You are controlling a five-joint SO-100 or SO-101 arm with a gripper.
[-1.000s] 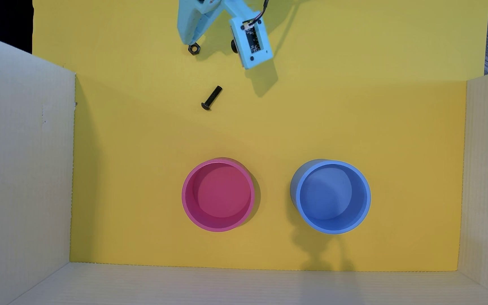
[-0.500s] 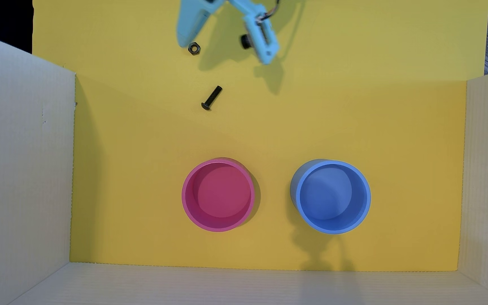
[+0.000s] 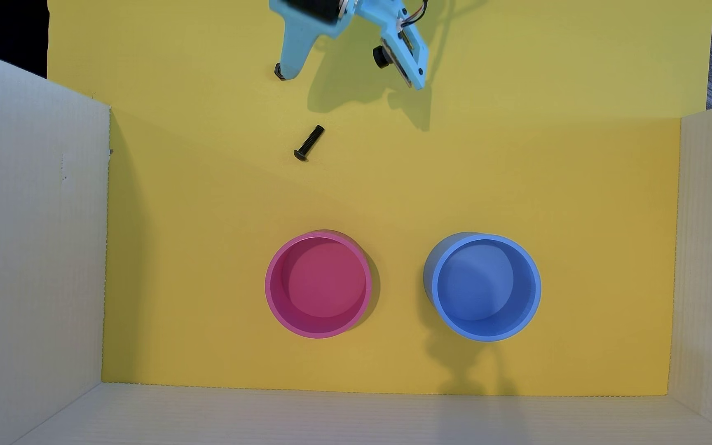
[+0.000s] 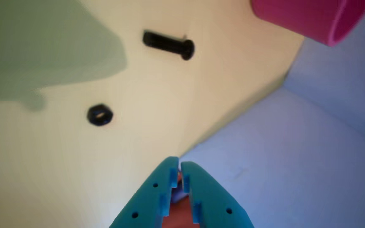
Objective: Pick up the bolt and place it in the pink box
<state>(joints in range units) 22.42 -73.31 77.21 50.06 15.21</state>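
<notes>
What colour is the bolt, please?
Black; the bolt shows best in the overhead view, against the yellow floor.

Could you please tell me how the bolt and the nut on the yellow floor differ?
The bolt is long, a threaded shaft ending in a rounded head; the nut is short and ring-like, with a hole through its middle. In the overhead view the bolt lies in the open, while the nut is partly covered by the gripper. In that view the bolt also lies nearer the pink box. Both are small, black and lying loose.
</notes>
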